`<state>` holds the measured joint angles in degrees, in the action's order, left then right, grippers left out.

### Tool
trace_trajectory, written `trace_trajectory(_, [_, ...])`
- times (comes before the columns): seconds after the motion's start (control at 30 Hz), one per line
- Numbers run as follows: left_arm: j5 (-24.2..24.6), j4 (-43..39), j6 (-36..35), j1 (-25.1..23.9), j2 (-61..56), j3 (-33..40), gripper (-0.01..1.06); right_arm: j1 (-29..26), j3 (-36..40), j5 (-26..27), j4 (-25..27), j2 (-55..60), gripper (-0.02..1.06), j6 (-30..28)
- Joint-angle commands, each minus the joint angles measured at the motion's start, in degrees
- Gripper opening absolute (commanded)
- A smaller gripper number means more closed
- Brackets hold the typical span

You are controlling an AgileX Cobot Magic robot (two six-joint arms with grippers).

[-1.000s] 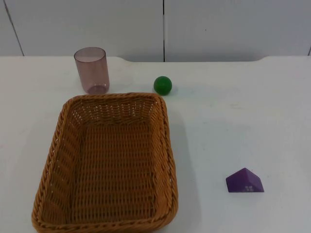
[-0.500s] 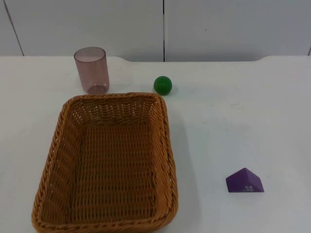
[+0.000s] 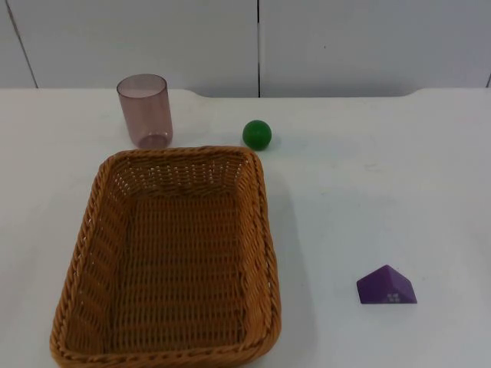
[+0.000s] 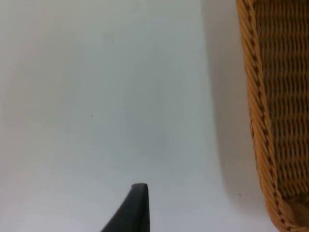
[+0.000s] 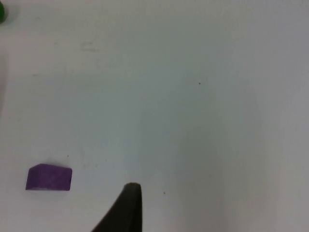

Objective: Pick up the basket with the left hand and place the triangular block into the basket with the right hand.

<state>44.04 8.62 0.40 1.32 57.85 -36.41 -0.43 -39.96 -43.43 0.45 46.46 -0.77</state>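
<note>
- While I can see one black fingertip (image 4: pixel 137 205) of the left gripper over bare white table (image 4: pixel 96 96), I cannot tell how far its jaws are parted; it has hold of nothing that I can see.
- That fingertip is apart from the basket (image 4: pixel 275 121); open table lies between it and the woven side wall.
- On the right gripper I again see a single black fingertip (image 5: pixel 126 208), so its jaws I cannot judge either; it touches nothing in view.
- Near that fingertip, but not touching it, the purple block (image 5: pixel 49 177) lies flat on the table, and the green ball (image 5: pixel 1 11) is well apart from it at the frame edge.
- From the top camera, the basket (image 3: pixel 261 230) sits on the table's left half, empty, its near rim running to the picture's lower edge.
- Well to the right of the basket, the triangular block (image 3: pixel 386 285) stands alone with open white surface on every side.
- Just beyond the basket's far right corner sits the ball (image 3: pixel 257 135), near the rim but not touching.
- Past the far left corner stands an upright purple-tinted cup (image 3: pixel 144 110), close to the rim.
- Behind the cup and ball the table ends at the grey wall (image 3: pixel 345 46).
</note>
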Motion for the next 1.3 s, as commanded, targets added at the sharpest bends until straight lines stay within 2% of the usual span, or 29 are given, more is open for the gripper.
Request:
trace_trajectory(0.0, [-0.66, 1.61, 0.84, 0.24, 1.72, -0.21, 1.05, -0.41, -0.37, 0.18, 0.09, -0.13, 1.05, -0.35])
trace_trajectory(0.2, [-7.52, 3.3, 1.23, 4.01, 11.82, -0.37, 1.05, -0.41, -0.37, -0.38, -0.15, 0.0, 1.05, -0.35])
trace_trajectory(0.3, [-9.33, 4.53, 1.23, 5.68, 16.97, -1.13, 1.05, -0.41, -0.37, -0.38, -0.15, 0.0, 1.05, -0.35])
trace_trajectory(0.43, [-15.31, 4.89, 1.28, 9.27, 26.58, -2.98, 1.05, -0.41, -0.37, -0.28, -0.45, 0.0, 1.05, -0.35])
trace_trajectory(0.77, [-21.94, 5.79, 1.28, 12.09, 42.5, -7.72, 1.05, -0.41, -0.37, 0.38, -0.15, 0.0, 1.05, -0.35])
trace_trajectory(1.0, [-22.93, 6.08, 2.21, 12.09, 49.15, -10.79, 1.04, -0.41, -0.37, 0.77, -0.45, 0.0, 1.05, -0.35])
trace_trajectory(1.07, [-23.56, 6.31, 2.21, 12.09, 51.02, -11.56, 0.99, -0.41, -0.37, 0.77, -0.45, 0.0, 1.05, -0.35])
trace_trajectory(1.1, [-23.58, 6.35, 2.21, 12.09, 51.89, -12.0, 0.93, -0.41, -0.37, 0.77, -0.45, 0.0, 1.05, -0.35])
trace_trajectory(1.13, [-23.7, 6.58, 2.21, 12.09, 52.52, -12.24, 0.85, -0.41, -0.37, 0.77, -0.45, 0.0, 1.05, -0.35])
trace_trajectory(1.17, [-23.73, 7.34, 2.21, 12.09, 53.08, -12.4, 0.7, -0.41, -0.37, 0.77, -0.45, 0.0, 1.05, -0.35])
trace_trajectory(1.2, [-23.73, 7.34, 2.21, 12.09, 53.08, -12.4, 0.7, -0.41, -0.37, 0.77, -0.45, 0.0, 1.05, -0.35])
trace_trajectory(1.23, [-23.73, 7.49, 2.21, 12.09, 53.11, -12.4, 0.65, -0.41, -0.37, 0.77, -0.45, 0.0, 1.05, -0.35])
trace_trajectory(1.27, [-23.73, 7.49, 2.21, 12.09, 53.21, -12.4, 0.52, -0.41, -0.37, 0.77, -0.45, 0.0, 1.05, -0.35])
